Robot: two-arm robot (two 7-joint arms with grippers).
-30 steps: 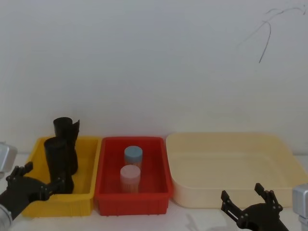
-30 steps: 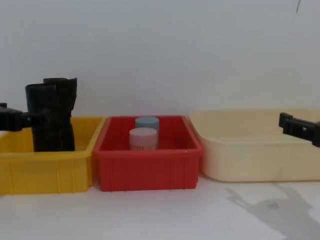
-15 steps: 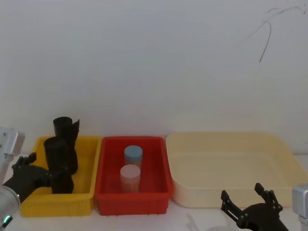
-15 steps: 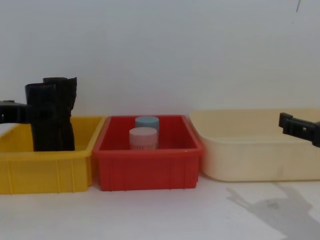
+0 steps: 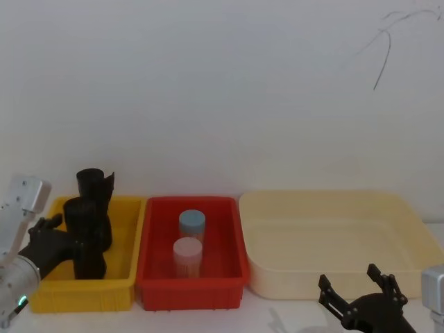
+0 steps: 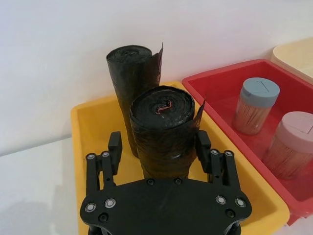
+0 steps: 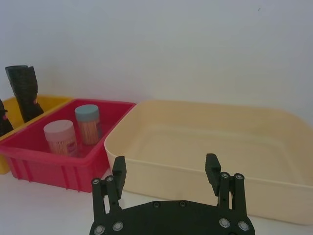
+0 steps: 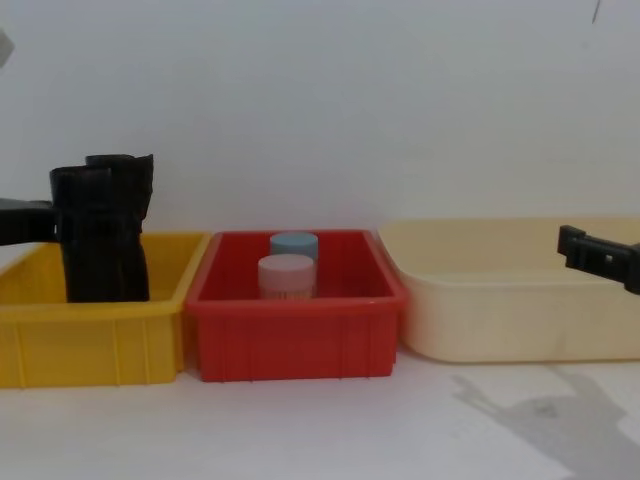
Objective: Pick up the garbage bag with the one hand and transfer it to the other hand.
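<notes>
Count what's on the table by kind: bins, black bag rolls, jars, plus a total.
Bins: 3 (yellow bin, red bin, cream bin)
Black bag rolls: 2 (front roll, rear roll)
Jars: 2 (blue-lidded jar, pink-lidded jar)
Total: 7

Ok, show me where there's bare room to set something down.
The cream tray is bare, as is the table before the bins. The red bin has room beside its two jars. The yellow bin is crowded: the left tool, open around the nearer roll, and a second roll behind.
</notes>
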